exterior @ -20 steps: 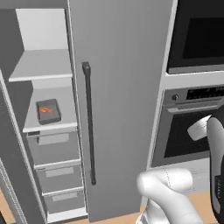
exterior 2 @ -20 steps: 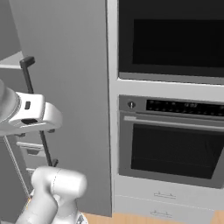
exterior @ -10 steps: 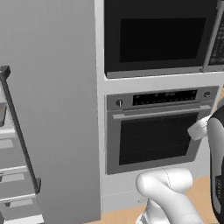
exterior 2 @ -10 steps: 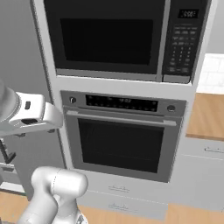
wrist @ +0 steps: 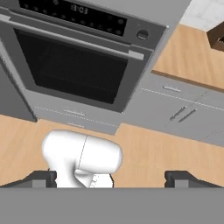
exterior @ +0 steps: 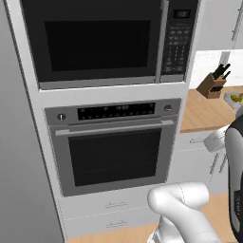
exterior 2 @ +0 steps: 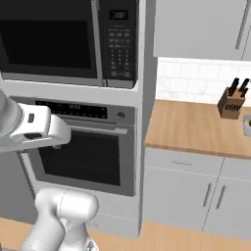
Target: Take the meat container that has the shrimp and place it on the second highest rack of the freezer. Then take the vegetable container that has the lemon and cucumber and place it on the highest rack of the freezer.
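My gripper is open in the hand view, its two dark fingertips far apart with nothing between them, pointing down at the wooden floor in front of the wall oven. A strip of the freezer's grey face runs along the left edge of the left base view; its handle and shelves are out of view. On the wooden counter at the far right a sliver of the pale vegetable container shows with something yellow-green in it. The meat container and the shrimp are out of view.
A black-glass microwave sits above the wall oven. To the right runs a wooden counter over grey cabinet doors, with a knife block at its back. The robot's white base stands on the floor below the hand.
The whole picture has shifted: the base has driven right. The open freezer with the shrimp tray has slid out past the left edge, and the ovens and the counter have come into view.
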You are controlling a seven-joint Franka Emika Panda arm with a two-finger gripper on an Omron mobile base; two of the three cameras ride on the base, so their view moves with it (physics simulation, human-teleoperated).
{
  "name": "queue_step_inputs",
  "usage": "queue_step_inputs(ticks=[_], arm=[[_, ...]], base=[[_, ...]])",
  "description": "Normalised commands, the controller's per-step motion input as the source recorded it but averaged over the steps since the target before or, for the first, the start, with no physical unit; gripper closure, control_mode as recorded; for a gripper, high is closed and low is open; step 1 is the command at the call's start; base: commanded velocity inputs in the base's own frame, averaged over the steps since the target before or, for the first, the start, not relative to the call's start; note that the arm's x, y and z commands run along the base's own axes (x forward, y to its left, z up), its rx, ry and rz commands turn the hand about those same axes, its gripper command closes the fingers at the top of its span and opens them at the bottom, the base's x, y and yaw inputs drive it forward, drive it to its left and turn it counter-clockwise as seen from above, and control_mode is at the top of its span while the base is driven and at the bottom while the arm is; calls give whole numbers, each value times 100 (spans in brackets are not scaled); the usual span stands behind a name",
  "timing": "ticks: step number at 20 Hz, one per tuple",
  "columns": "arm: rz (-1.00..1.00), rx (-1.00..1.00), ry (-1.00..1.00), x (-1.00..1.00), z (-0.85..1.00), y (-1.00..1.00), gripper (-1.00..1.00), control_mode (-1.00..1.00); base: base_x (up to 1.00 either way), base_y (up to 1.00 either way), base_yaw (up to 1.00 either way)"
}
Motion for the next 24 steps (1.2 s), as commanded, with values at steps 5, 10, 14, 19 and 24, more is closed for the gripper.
queue_step_inputs(ticks=[5,10,14,19,24], arm=[[0,0,0,0,0,0,-100,100],[0,0,0,0,0,0,-100,100],[0,0,0,0,0,0,-100,100],[0,0,0,0,0,0,-100,100],[0,0,0,0,0,0,-100,100]], base=[[23,-100,6],[36,-100,8],[36,-88,9],[28,-80,8],[46,-82,4]])
